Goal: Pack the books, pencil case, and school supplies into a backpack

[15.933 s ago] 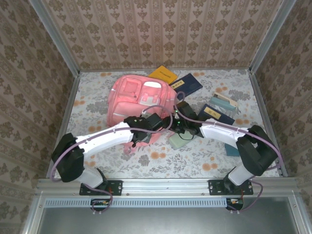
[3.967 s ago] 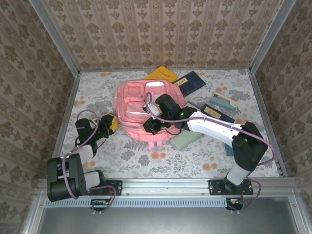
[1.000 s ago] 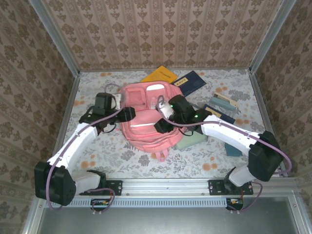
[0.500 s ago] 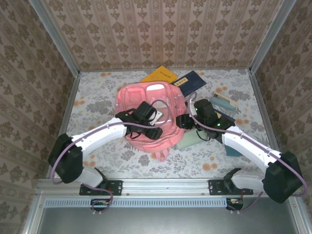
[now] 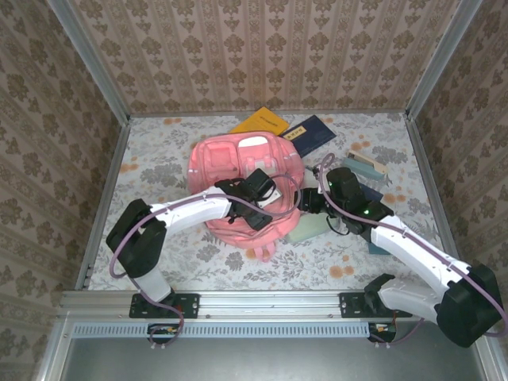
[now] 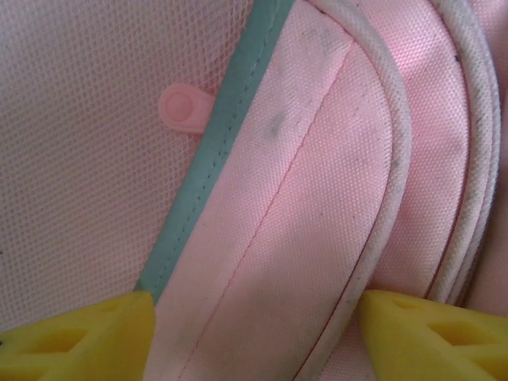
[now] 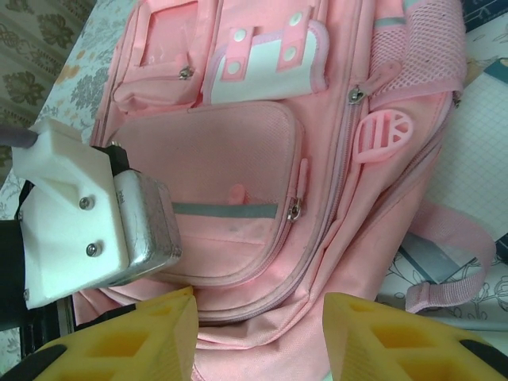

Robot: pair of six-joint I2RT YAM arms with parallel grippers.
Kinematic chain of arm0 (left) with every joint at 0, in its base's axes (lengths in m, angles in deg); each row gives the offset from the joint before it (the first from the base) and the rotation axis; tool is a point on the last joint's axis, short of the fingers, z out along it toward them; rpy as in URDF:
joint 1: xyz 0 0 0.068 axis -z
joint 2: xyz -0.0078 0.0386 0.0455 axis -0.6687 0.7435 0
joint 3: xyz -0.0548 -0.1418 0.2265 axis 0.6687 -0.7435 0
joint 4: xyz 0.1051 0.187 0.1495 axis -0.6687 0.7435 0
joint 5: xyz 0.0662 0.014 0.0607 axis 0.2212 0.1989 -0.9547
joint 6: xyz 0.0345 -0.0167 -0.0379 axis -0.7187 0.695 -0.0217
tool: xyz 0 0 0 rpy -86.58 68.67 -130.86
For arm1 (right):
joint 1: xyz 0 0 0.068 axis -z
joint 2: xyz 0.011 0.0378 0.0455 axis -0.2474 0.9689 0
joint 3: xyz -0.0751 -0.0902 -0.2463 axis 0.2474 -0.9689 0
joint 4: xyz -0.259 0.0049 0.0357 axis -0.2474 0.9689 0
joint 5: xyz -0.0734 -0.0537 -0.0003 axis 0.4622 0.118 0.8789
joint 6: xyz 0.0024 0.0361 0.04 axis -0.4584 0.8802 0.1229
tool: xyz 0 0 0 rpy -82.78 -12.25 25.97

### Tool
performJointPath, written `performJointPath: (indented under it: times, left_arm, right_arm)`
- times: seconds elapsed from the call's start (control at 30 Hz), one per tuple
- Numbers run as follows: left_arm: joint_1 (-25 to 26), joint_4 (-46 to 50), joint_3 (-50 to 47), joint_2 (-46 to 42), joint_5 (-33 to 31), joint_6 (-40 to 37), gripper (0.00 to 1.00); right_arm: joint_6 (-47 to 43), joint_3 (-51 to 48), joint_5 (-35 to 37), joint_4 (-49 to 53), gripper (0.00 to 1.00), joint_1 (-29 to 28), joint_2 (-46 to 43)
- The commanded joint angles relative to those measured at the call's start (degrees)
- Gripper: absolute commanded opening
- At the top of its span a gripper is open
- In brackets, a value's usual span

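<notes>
Backpack [image 5: 238,167]: pink woven fabric, soft, lying front side up in the middle of the desk [image 5: 175,151], which carries a floral cloth. The front shows pockets, a white patch [image 7: 262,67], metal zip pulls, a round pink rubber badge [image 7: 382,131] and a pink strap [image 7: 456,230] trailing off its lower edge.

Left jaws: spread wide and released, low over a front pocket. The yellow fingertips [image 6: 79,337] stand either side of a rounded pocket flap with white piping [image 6: 385,190]. Beside the flap are pink mesh [image 6: 79,119], a grey-green binding strip [image 6: 214,151] and a small round pink tab [image 6: 184,107]. Nothing is gripped; whether the tips touch the cloth cannot be told.

Right jaws: partly spread, empty, hovering off the backpack's right side, with yellow fingers [image 7: 397,341] framing the bag's plain side edge. The left arm's white and silver wrist body [image 7: 87,230] lies over the bag's front.

Mint-green pencil case [image 5: 313,226]: flat on the desk, just beside the bag's lower right.

Yellow-orange book [image 5: 266,123] and navy book [image 5: 309,135]: at the bag's far edge.

Whitish pad [image 5: 365,165] and teal piece [image 5: 379,242]: lying on the desk to the right.
</notes>
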Motion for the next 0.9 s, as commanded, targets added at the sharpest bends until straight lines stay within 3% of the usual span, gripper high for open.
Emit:
performJointPath:
  times: [0.0, 0.17, 0.3, 0.33, 0.5, 0.87]
  left_arm:
    - [0.04, 1.06, 0.63, -0.97, 3.78, -2.19, 0.74]
    - [0.08, 1.45, 1.08, 3.65, -2.47, -4.33, 0.71]
    - [-0.20, -1.21, 0.87, 5.42, -7.49, -4.71, 0.60]
    - [-0.34, -2.08, 0.87, 5.62, -9.05, -4.79, 0.53]
    - [-0.78, -3.57, 1.30, 2.54, -13.47, -3.99, 0.00]
    - [-10.14, 4.98, 8.56, -11.68, -8.85, 5.67, 0.00]
  right_arm:
    - [1.16, -1.22, 1.48, 1.11, 0.46, 0.41, -2.14]
    - [1.61, -2.04, 1.33, 0.79, 0.46, 0.50, -2.95]
    - [1.63, -1.87, 0.88, 0.57, 0.46, 0.50, -2.83]
    - [1.52, -1.88, 0.66, 0.37, 0.46, 0.50, -2.80]
    - [1.67, -1.88, 0.22, -0.04, 0.47, 0.50, -2.89]
    - [2.93, 0.47, -5.51, -3.31, 0.47, 0.22, 2.91]
